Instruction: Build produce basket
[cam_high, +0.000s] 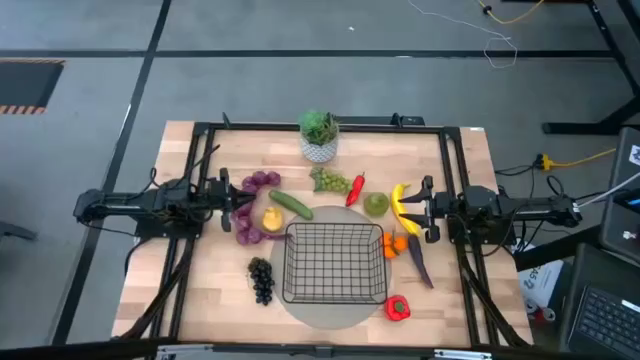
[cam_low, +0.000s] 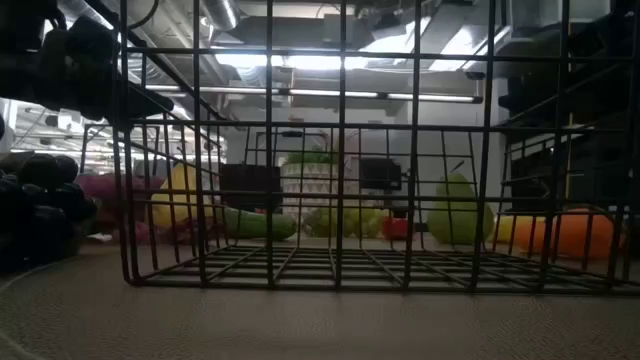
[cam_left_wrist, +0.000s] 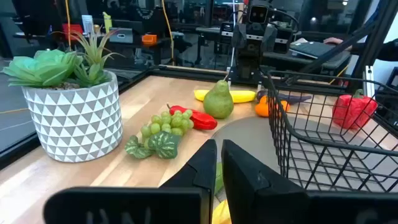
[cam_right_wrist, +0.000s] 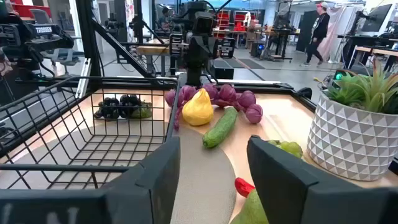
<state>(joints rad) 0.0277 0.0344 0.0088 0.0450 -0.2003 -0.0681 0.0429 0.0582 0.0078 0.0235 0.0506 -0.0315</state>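
A: What is seen from the high view?
B: The wire basket (cam_high: 334, 263) is set empty on a round mat (cam_high: 325, 312) near the worktop's front edge. The left gripper (cam_high: 232, 204) is held by the left edge, beside purple grapes (cam_high: 260, 181), a yellow pear (cam_high: 271, 218) and a cucumber (cam_high: 291, 204). The right gripper (cam_high: 408, 216) is held by the right edge, just beside the banana (cam_high: 399, 197) and a green pear (cam_high: 376, 204). Black grapes (cam_high: 262, 279) are placed left of the basket, a red pepper (cam_high: 398, 308) at its front right corner, an orange (cam_high: 398, 242) and an eggplant (cam_high: 419, 262) to its right. A potted plant (cam_high: 319, 136) is stood at the back edge, green grapes (cam_high: 331, 181) and a chili (cam_high: 355, 188) before it.

A: And from the low view?
B: The basket's bars (cam_low: 340, 150) are seen close up; nothing is contained inside.

A: The left wrist view?
B: The left gripper's fingers (cam_left_wrist: 202, 171) are pressed together, clenched on nothing, pointed past the green grapes (cam_left_wrist: 160, 127).

A: The right wrist view?
B: The right gripper's fingers (cam_right_wrist: 283, 180) are spread apart, released, nothing being held between them. The cucumber (cam_right_wrist: 219, 127) and yellow pear (cam_right_wrist: 197, 107) are seen beyond.
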